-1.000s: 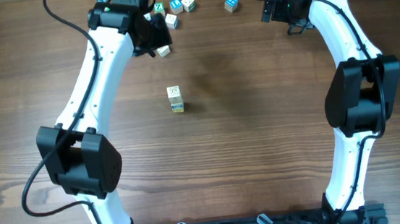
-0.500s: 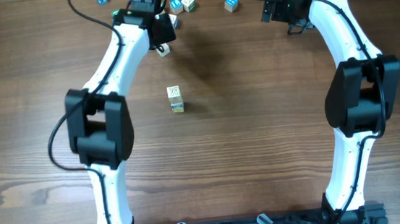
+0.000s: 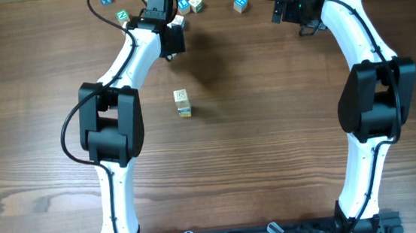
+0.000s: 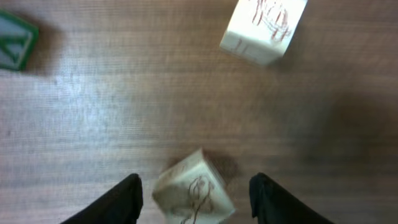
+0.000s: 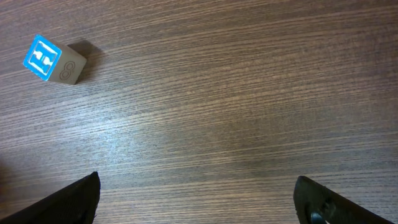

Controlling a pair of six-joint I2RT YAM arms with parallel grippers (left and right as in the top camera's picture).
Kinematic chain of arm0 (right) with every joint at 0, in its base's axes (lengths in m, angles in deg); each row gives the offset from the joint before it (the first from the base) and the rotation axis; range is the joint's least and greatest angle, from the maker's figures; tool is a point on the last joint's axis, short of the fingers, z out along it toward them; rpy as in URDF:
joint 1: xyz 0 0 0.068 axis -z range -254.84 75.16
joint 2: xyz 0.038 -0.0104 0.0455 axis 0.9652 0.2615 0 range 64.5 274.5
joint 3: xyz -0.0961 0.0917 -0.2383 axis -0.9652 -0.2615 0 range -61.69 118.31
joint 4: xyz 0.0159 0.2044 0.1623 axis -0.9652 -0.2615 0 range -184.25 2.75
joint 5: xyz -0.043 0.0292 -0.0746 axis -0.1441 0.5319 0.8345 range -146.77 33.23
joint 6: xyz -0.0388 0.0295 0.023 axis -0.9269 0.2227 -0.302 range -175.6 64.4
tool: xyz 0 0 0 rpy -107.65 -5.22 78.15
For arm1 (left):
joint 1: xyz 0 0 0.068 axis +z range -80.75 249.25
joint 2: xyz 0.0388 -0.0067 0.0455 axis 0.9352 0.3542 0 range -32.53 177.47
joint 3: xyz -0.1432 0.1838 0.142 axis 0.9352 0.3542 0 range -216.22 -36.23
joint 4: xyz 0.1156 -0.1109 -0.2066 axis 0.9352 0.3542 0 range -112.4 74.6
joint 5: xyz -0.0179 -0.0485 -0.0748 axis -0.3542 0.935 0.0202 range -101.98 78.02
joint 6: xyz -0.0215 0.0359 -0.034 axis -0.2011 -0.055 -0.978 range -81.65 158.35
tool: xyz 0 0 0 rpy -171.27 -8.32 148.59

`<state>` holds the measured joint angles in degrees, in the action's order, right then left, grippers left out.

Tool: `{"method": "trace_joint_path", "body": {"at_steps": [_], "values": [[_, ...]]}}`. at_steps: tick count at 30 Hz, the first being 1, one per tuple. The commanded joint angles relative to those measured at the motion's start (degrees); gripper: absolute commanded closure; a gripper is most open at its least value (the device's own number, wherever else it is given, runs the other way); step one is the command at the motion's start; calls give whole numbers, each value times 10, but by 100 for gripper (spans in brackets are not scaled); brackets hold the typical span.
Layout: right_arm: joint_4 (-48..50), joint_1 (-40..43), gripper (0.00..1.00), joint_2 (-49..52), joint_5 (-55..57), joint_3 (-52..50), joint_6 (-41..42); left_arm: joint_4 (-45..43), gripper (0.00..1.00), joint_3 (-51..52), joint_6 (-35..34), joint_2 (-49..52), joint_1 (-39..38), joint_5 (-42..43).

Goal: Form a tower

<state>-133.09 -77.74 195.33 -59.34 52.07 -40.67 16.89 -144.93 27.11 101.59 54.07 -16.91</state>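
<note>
From above, the tower (image 3: 182,103) stands alone near the middle of the table (image 3: 271,149), well apart from both arms. Its top is cream and blue and yellow show at its foot. The left arm (image 3: 124,60) stretches to the far edge, and its wrist end sits among the loose cubes (image 3: 196,3) scattered there. The right arm (image 3: 355,32) bends toward the far right side, with its end just right of a blue cube (image 3: 240,3). Neither pincer's opening can be read from this height.

In the left wrist view, the left gripper (image 4: 196,182) is partly open, with its two dark fingers (image 4: 127,202) low in the frame. A cream cube (image 4: 193,198) with brown print lies between them, turned at an angle on the wood. A strip of table shows on each side of it, so the jaws bracket the cube without clamping it and hold nothing. A second cream cube (image 4: 264,28) with reddish print lies farther off at the top right. A green cube (image 4: 13,40) is cut by the left edge. The tower is out of this view.

In the right wrist view, the right gripper (image 5: 196,180) is spread wide, with one finger in each bottom corner. Only bare wood lies between the fingers, so it holds nothing. The blue cube (image 5: 53,59) lies at the top left, well apart from the fingers, showing a white mark on its blue face and a pale side.
</note>
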Motion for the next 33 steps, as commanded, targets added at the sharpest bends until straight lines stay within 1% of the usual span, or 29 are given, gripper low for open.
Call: {"method": "trace_joint_path", "body": {"at_steps": [1, 5, 8, 11, 14, 18, 20, 21, 30, 33], "values": [[1, -1, 0, -13, -1, 4, 2, 24, 44, 2, -1, 12, 8, -12], [1, -1, 0, -13, -1, 4, 2, 47, 44, 2, -31, 12, 9, -23], [2, -1, 0, -13, -1, 4, 2, 53, 49, 2, -47, 12, 9, -23], [1, -1, 0, -13, -1, 4, 2, 46, 49, 2, -47, 12, 9, -23], [1, -1, 0, -13, -1, 4, 3, 34, 56, 2, -47, 12, 9, -23], [1, -1, 0, -13, -1, 4, 2, 34, 60, 2, -47, 12, 9, -23], [1, -1, 0, -13, -1, 4, 3, 34, 59, 2, -47, 12, 9, -23], [1, -1, 1, -13, -1, 4, 2, 35, 55, 2, -47, 12, 9, -23], [1, -1, 0, -13, -1, 4, 2, 12, 62, 9, -46, 13, 9, -23], [1, -1, 0, -13, -1, 4, 2, 13, 61, 9, -46, 14, 9, -23]]}}
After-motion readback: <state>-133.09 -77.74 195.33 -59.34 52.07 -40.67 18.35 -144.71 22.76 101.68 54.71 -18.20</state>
